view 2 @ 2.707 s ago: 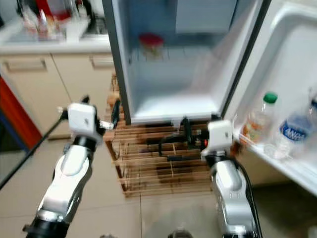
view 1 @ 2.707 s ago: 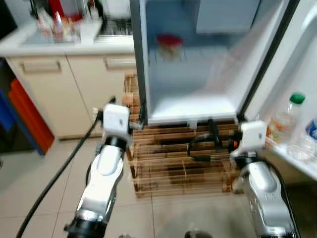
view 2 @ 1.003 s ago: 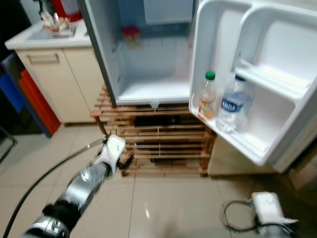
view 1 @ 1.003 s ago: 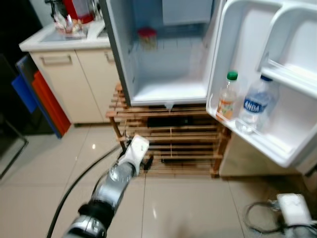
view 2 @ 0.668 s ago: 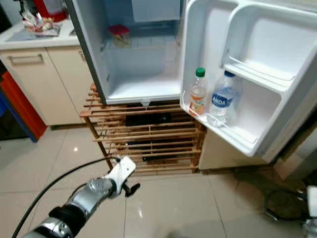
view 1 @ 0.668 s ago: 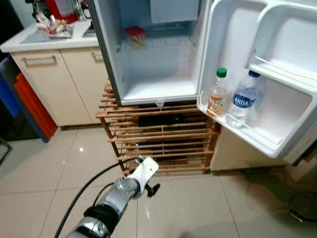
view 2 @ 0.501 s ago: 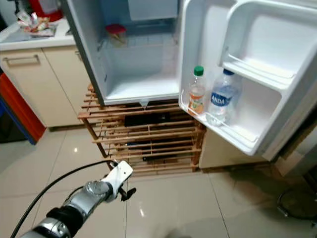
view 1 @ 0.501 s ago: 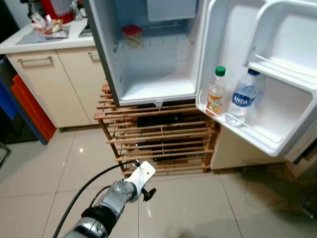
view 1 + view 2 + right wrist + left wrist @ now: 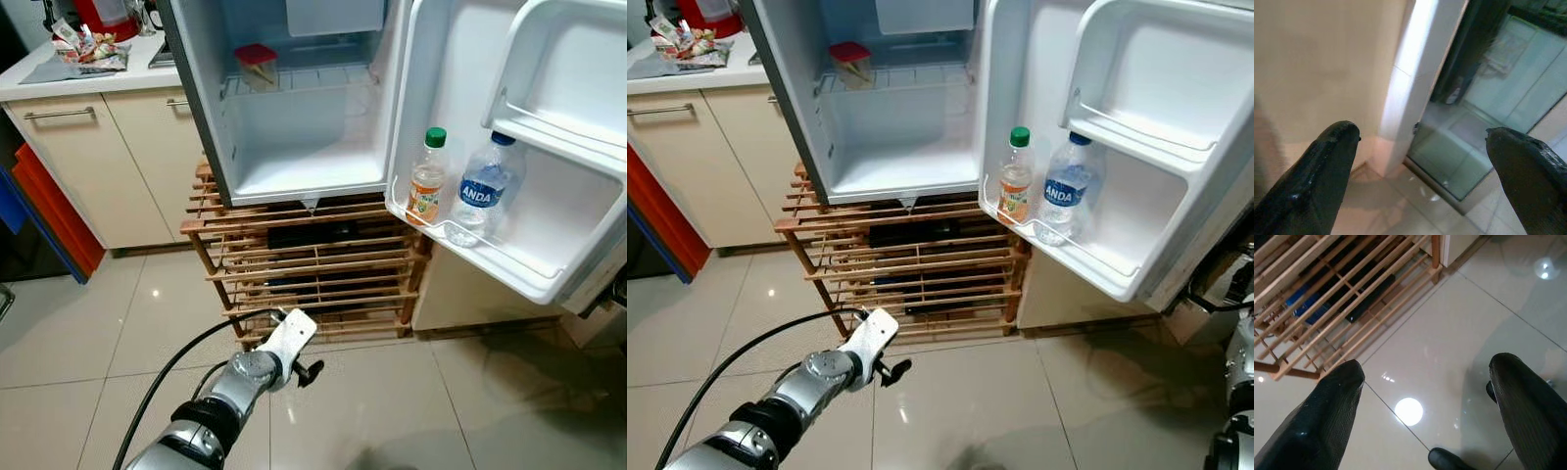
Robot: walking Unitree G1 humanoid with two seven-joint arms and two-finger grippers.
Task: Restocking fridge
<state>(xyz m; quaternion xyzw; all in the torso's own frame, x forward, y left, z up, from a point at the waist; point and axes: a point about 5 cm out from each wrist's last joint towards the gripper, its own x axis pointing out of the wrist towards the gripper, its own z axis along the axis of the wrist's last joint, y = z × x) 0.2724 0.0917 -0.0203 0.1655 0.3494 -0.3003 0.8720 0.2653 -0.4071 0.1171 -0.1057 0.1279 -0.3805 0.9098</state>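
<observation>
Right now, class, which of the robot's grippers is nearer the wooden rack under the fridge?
Left. The left gripper hangs low just before the wooden rack; the right gripper is off beside the open door.

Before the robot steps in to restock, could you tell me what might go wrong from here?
The fridge door stands wide open beside the right arm; a swing could knock it and topple the two bottles on its shelf. The left gripper, empty, hangs low near the wooden rack and may catch its slats.
</observation>
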